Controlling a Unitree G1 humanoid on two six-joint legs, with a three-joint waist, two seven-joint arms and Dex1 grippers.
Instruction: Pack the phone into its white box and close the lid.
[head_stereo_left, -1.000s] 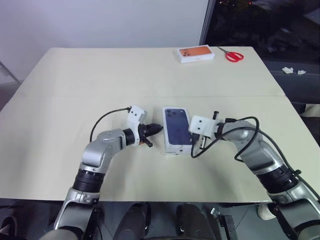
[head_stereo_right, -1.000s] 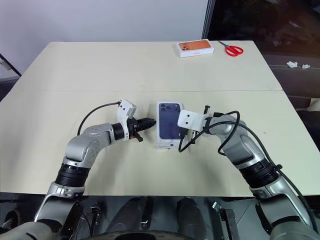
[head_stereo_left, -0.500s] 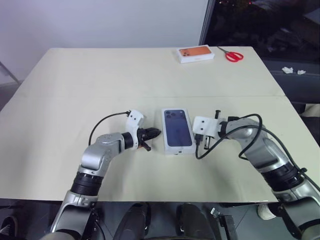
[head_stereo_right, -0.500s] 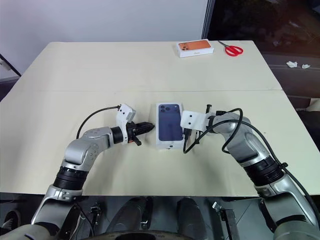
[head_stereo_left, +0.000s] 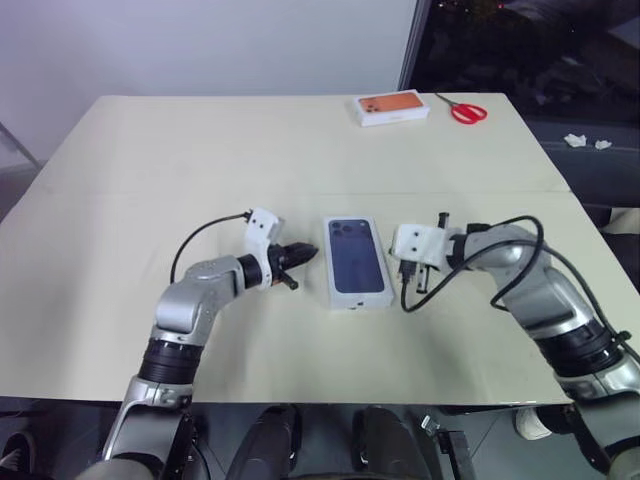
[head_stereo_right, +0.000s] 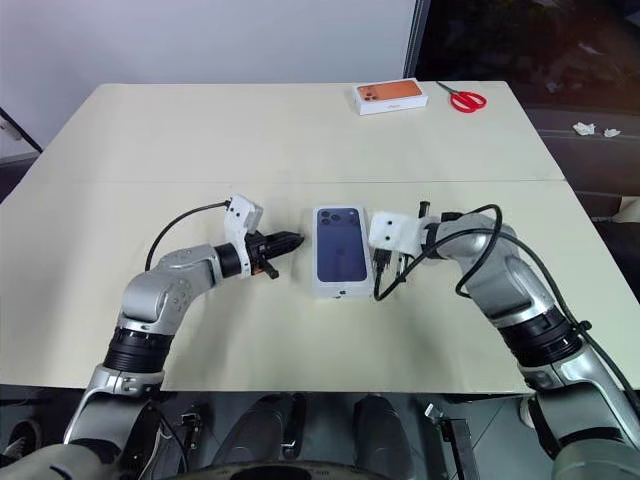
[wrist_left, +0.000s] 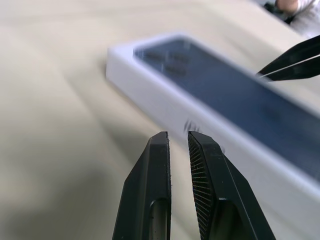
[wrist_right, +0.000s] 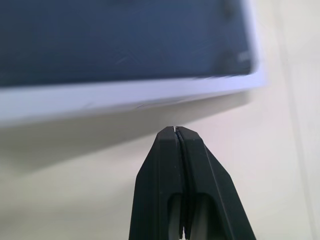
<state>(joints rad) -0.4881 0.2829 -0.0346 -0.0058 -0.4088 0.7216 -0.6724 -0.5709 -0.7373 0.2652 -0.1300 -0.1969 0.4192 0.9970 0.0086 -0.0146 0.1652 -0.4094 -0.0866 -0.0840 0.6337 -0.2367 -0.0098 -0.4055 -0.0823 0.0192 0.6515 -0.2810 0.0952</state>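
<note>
The white box (head_stereo_left: 361, 299) lies closed in the middle of the table. The lid (head_stereo_left: 357, 258) sits on it, its dark blue phone print facing up. The phone is hidden. My left gripper (head_stereo_left: 312, 251) hovers a short way off the box's left side, pointing at it. Its fingers (wrist_left: 156, 165) are all but together, with only a thin slit and nothing between them. My right gripper (wrist_right: 176, 129) is shut and empty. It sits just off the box's right side, tilted down toward the table, and touches nothing.
An orange-topped box (head_stereo_left: 393, 107) and red-handled scissors (head_stereo_left: 468, 112) lie at the table's far right corner. The cream table (head_stereo_left: 150, 170) stretches wide around the box. A dark gap runs past its right edge.
Both grippers have drawn back from the sides of the box, the left one to the left, the right one to the right and slightly up. The box lies flat and still.
</note>
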